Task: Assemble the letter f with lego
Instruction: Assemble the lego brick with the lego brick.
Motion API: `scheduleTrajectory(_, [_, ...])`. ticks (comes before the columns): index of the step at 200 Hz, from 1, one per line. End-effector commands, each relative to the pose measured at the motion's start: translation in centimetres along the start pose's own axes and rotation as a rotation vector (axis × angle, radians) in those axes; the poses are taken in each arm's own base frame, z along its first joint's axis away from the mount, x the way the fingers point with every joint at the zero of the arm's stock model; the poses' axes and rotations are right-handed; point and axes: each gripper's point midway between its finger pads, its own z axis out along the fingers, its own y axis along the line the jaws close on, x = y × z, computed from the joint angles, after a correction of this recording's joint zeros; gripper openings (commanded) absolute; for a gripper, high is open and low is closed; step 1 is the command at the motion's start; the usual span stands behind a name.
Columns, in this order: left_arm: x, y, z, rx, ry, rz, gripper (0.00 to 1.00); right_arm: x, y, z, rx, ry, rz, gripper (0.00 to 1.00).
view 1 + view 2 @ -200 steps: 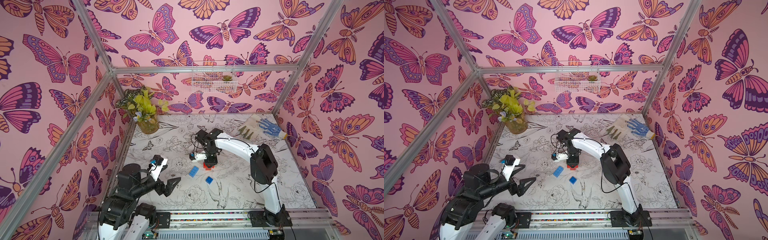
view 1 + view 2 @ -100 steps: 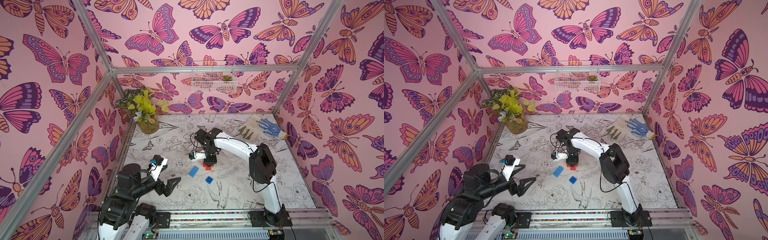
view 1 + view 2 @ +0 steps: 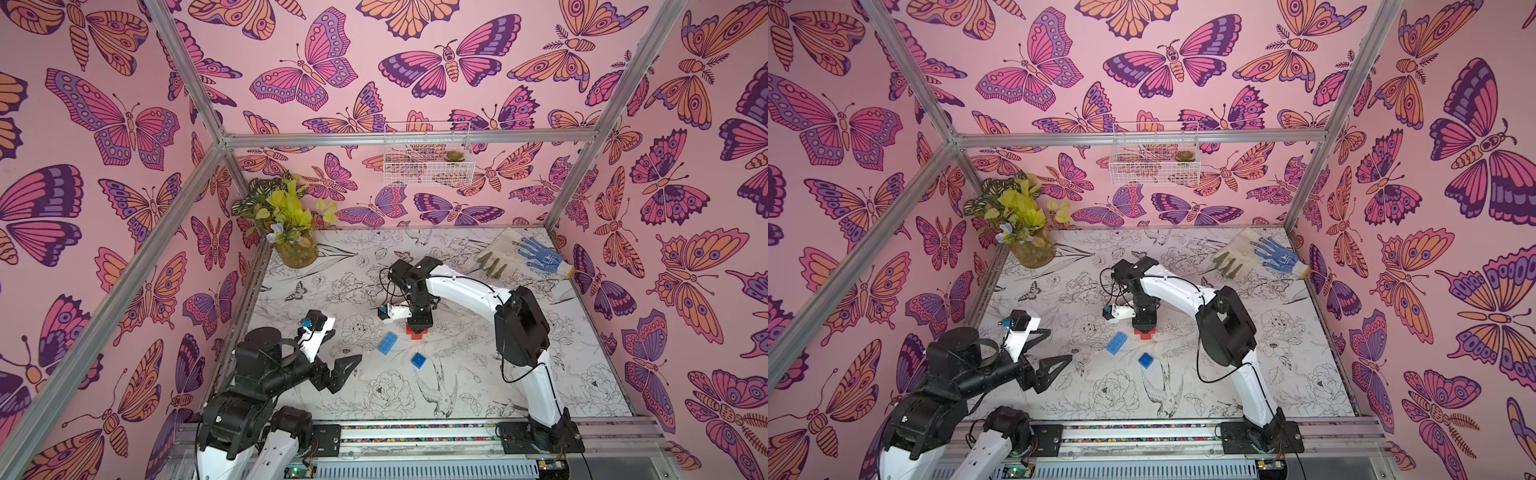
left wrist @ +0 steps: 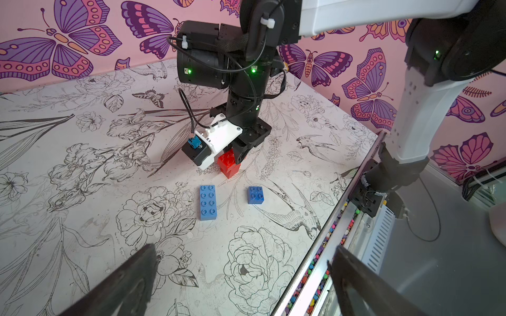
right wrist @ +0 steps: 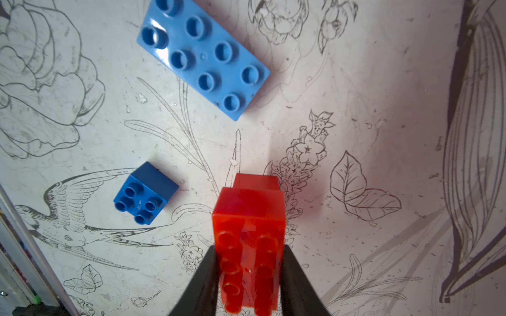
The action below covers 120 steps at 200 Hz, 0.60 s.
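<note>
Right fingers (image 5: 209, 262): you have them clenched on the long red brick (image 5: 247, 219), one finger against each long side, with the wrist pointing down at the bench (image 3: 582, 365).
Long red brick: its studs face up. The fingers grip it at one end, and the other end juts out past the fingertips.
Lower red brick (image 5: 256, 180): it stands on the bench directly under the gripped brick. In the left wrist view the two reds sit one on the other. Most of it is covered, so you cannot tell its length.
Long blue brick (image 3: 387, 343): it lies flat and loose on the bench with its studs up. It is near the red stack, on the left arm's side, and touches nothing.
Short blue brick (image 3: 419, 360): it also lies flat with its studs up. You find it near the long blue one but apart from it, between the red stack and the rail (image 3: 415, 428).
Left fingers (image 3: 344, 369): they are spread wide and hold nothing. They hover over the bench close to the rail, aimed toward the bricks and well apart from them.
Build so far: only the two red bricks are together, and both blue ones lie separate.
Surroundings: you see a potted plant (image 3: 291, 232) in the far left corner, gloves (image 3: 536, 253) in the far right corner and a wire basket (image 3: 428, 160) on the back wall.
</note>
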Motion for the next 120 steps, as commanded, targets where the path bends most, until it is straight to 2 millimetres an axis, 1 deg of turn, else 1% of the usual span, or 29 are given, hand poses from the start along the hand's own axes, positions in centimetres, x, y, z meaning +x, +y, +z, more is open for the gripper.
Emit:
scheduleTrajectory(1, [0.1,-0.3,0.2,0.021,-0.005,0.011,1.00,0.1,0.0,0.1,-0.010,0.020,-0.017,0.25])
scheduleTrajectory(51, [0.1,-0.3,0.2,0.021,-0.004,0.010,1.00,0.3,0.0,0.7,-0.023,0.035,-0.018,0.24])
scheduleTrajectory(120, [0.1,-0.3,0.3,0.023,-0.004,0.011,1.00,1.2,0.5,2.4,-0.058,0.076,-0.004,0.24])
